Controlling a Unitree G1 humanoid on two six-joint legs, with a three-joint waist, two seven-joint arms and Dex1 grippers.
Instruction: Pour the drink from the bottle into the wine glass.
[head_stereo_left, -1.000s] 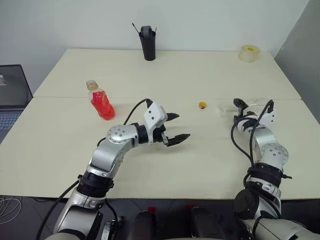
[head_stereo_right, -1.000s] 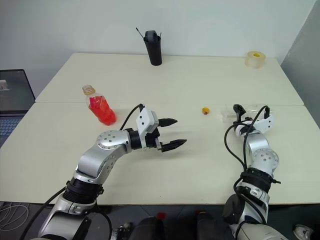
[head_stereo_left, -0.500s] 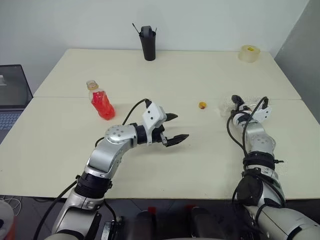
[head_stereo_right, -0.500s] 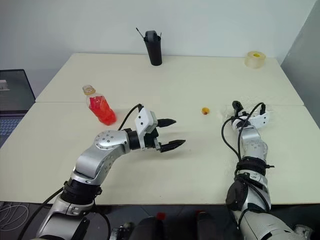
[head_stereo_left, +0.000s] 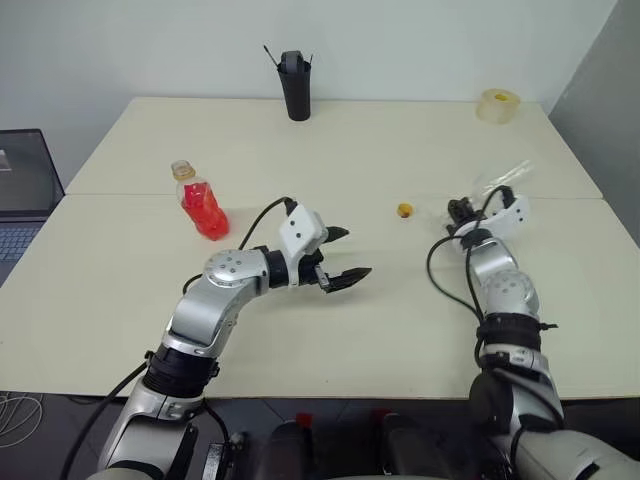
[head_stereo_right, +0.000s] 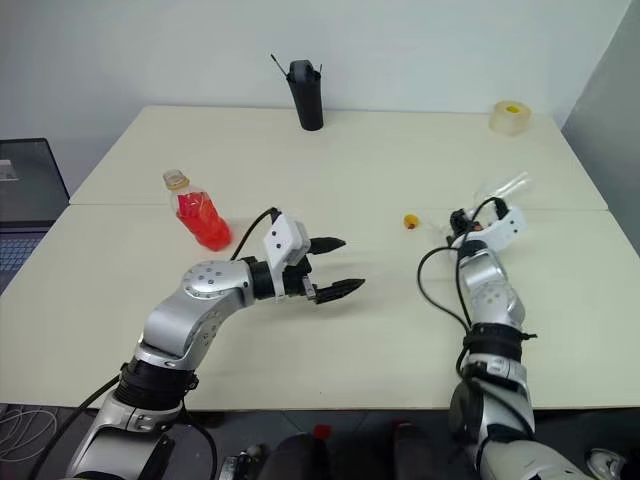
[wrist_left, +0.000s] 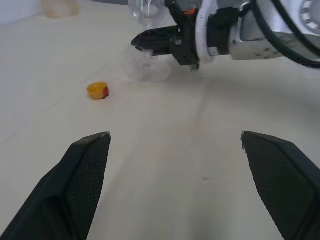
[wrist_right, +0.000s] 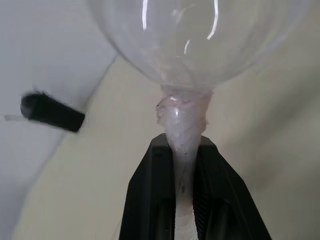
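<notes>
The bottle (head_stereo_left: 192, 186) stands at the left of the table, uncapped and about half full of the red-orange drink (head_stereo_left: 207, 215). Its yellow cap (head_stereo_left: 404, 210) lies mid-table. My left gripper (head_stereo_left: 356, 252) hovers open between bottle and cap, with nothing between its fingers. On the right, my right gripper (head_stereo_left: 458, 211) is shut on the stem of the wine glass (head_stereo_left: 505, 176), which tilts with its bowl up and away to the right. In the right wrist view the stem (wrist_right: 183, 131) sits between the black fingers (wrist_right: 150, 200), the empty bowl above. The glass's foot (wrist_left: 148, 71) looks low, near the tabletop.
A black pen holder (head_stereo_left: 295, 88) stands at the table's far edge, and a tape roll (head_stereo_left: 498, 105) sits at the far right corner. A laptop (head_stereo_left: 20, 190) is off the left edge. A seam (head_stereo_left: 300, 195) joins the two tabletops.
My right gripper closed on the glass's stem, rolled and moved left, bringing the glass from lying flat to tilted upward. The left gripper drifted slightly left, still open.
</notes>
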